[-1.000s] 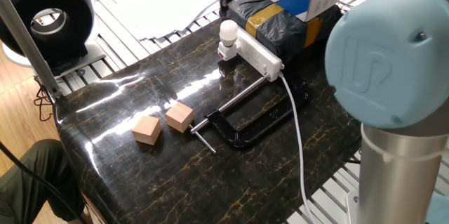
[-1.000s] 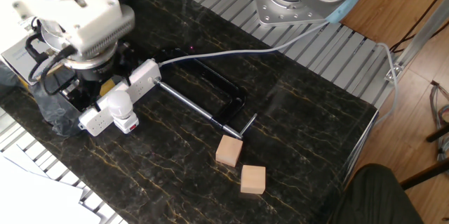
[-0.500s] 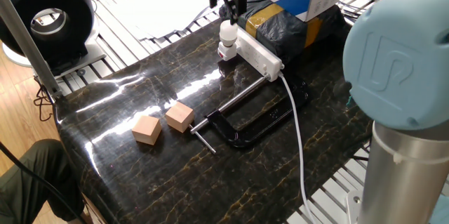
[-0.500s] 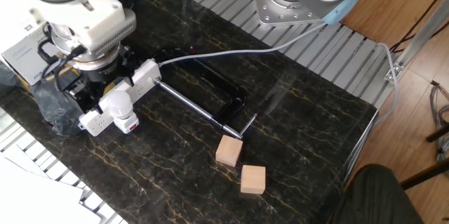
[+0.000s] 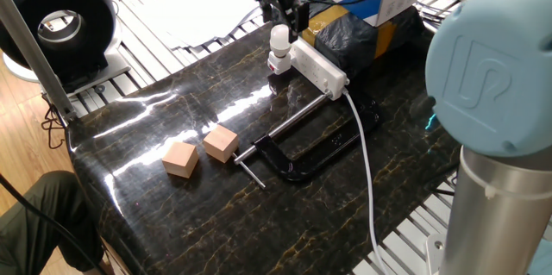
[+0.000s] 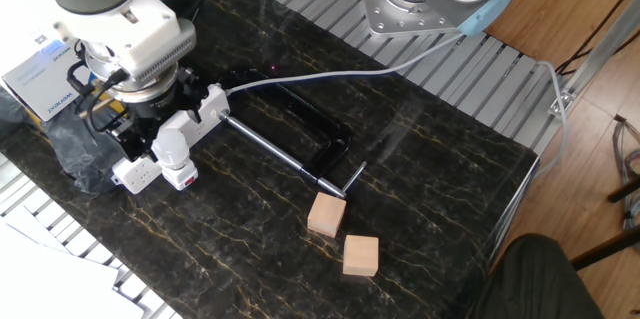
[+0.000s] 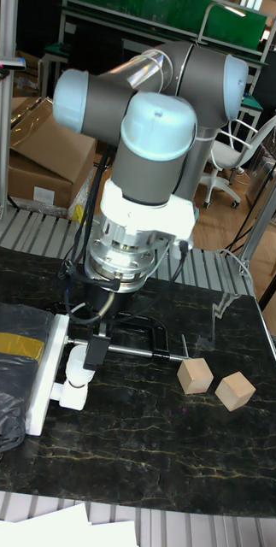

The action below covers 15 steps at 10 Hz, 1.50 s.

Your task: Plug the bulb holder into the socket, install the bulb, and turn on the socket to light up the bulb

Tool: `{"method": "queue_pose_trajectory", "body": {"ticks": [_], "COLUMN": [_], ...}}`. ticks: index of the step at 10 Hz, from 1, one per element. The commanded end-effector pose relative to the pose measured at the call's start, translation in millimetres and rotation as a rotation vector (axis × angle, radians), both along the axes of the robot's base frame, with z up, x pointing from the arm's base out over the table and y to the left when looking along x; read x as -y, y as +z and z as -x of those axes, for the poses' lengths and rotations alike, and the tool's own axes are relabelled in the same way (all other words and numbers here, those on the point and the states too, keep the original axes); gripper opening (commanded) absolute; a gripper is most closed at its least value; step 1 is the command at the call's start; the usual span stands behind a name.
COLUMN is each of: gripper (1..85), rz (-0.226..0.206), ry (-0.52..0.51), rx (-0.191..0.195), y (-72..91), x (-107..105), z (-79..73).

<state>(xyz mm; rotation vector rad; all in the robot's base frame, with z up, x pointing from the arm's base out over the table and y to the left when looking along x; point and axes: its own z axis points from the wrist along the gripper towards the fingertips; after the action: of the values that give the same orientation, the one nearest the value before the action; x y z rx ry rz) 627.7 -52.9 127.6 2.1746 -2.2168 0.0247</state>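
The gripper (image 5: 282,18) hangs right over the bulb (image 5: 279,37), its open fingers (image 7: 96,350) still just above the globe. The bulb sits in the holder (image 6: 181,174), which is plugged in partway along the socket (image 5: 318,65). The socket lies on the dark table (image 5: 172,215) against a black-wrapped bundle (image 5: 354,35), its cable (image 5: 366,171) running off the edge. A black clamp (image 5: 297,154) lies beside it, and 2 wooden cubes (image 5: 200,152) rest well apart from the socket.
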Motion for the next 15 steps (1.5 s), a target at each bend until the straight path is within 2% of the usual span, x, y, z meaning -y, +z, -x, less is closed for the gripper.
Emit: {"method": "queue_pose_trajectory", "body": {"ticks": [1,5,10,13,15], "gripper": [77.3,76.0,67.3,64.0,62.0], "rz": [0.002,-0.008,-0.009,-0.015,-0.012], "ry": [0.0,-0.03,-0.039,-0.03,-0.019], "rx": [0.011,0.027,0.023,0.045,0.043], "y": [-7.5,-13.7,-16.3,-15.6,-15.4], "x": [3.5,2.8,4.2,3.8,5.2], "z": [-2.3,-7.7,-7.0,-12.9,-12.3]}}
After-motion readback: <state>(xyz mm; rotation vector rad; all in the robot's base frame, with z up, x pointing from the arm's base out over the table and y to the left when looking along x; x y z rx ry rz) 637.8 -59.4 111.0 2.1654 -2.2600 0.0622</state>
